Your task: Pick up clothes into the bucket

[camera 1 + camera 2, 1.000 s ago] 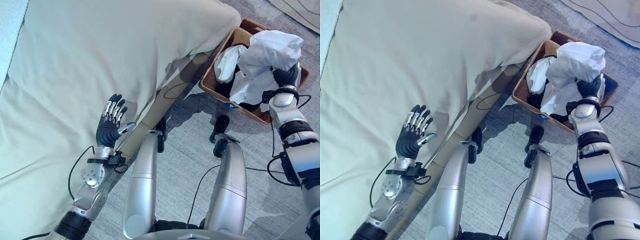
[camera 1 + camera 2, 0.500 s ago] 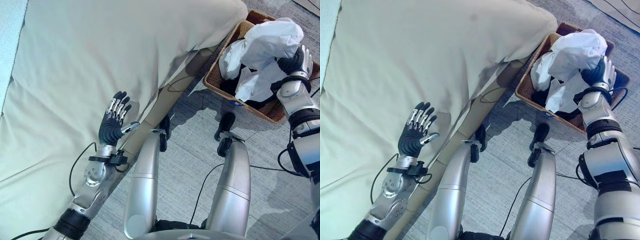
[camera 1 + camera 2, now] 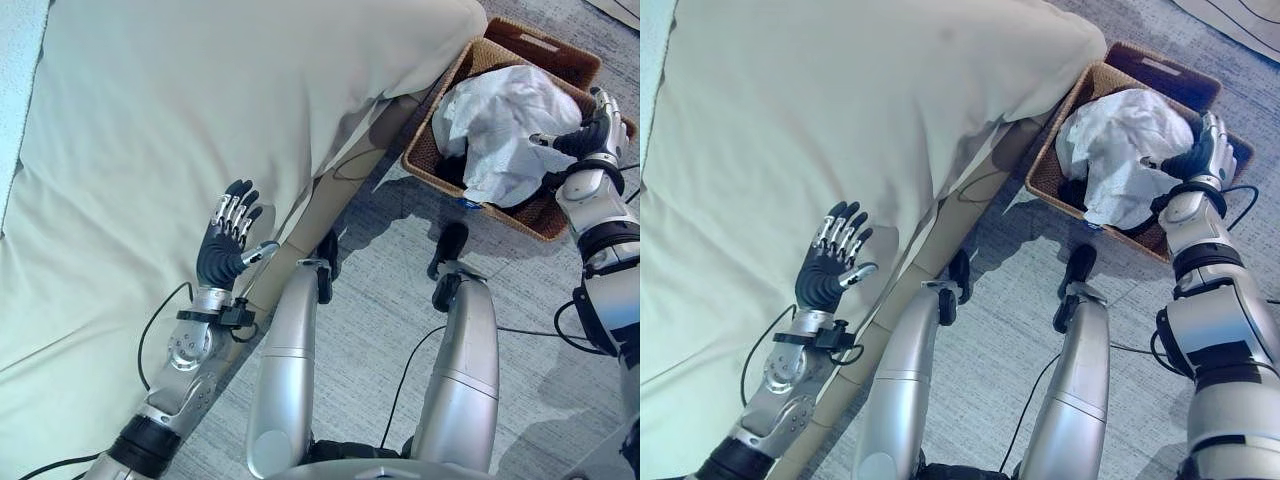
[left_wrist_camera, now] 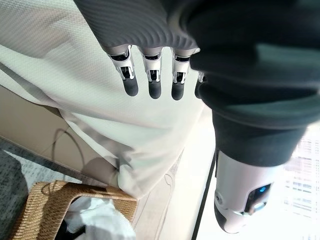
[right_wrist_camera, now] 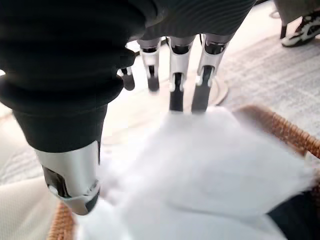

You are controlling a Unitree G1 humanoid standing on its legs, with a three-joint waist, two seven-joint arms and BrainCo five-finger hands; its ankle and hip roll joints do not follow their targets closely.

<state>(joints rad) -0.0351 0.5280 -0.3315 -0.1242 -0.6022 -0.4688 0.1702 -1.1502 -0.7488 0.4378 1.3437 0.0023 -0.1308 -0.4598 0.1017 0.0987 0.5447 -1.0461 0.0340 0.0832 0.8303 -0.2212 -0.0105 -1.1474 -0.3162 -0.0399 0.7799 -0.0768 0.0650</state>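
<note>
- Where the wicker basket [image 3: 437, 165] stands on grey carpet [image 3: 380, 300], heaped with white clothes [image 3: 505, 125] rising above its rim.
- Right hand [image 3: 592, 125] at the basket's far-right edge, just beside the white clothes; fingers [image 5: 176, 75] straight and spread over the cloth in the right wrist view, holding nothing.
- Dark garment [image 3: 450, 175] low inside the basket, under the white pile.
- Left of the basket, a bed with a cream cover [image 3: 200, 120], one corner draped down close to the basket's far-left corner.
- Left hand [image 3: 225, 250] well apart from the basket, raised over the bed's edge, fingers [image 4: 152, 82] straight and open, empty.
</note>
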